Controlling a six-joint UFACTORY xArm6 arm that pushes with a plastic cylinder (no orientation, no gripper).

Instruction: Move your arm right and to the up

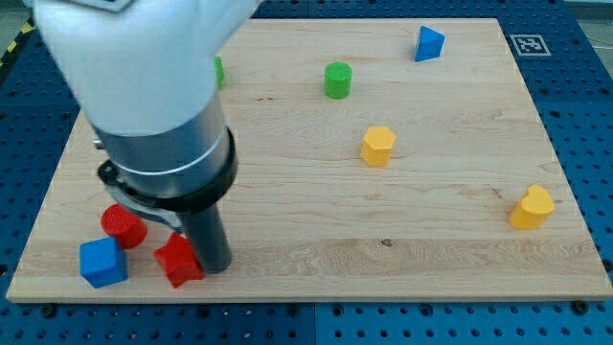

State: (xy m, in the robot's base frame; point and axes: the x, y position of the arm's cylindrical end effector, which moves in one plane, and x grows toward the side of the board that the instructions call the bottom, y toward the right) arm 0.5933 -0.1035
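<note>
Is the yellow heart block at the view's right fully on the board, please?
On. The yellow heart sits wholly on the board, its right edge close to, but inside, the board's right rim.

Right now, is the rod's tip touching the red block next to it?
Touching, as far as the camera view shows: my tip sits flush against the right side of the red block, with no strip of board visible between them.

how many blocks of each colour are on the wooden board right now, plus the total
red: 2, a red cylinder and a red star-shaped block, next to my tip
blue: 2, a blue cube and a blue triangular block
green: 2, a green cylinder and a green block mostly hidden behind the arm
yellow: 2, a yellow hexagonal block and a yellow heart-shaped block
total: 8
</note>
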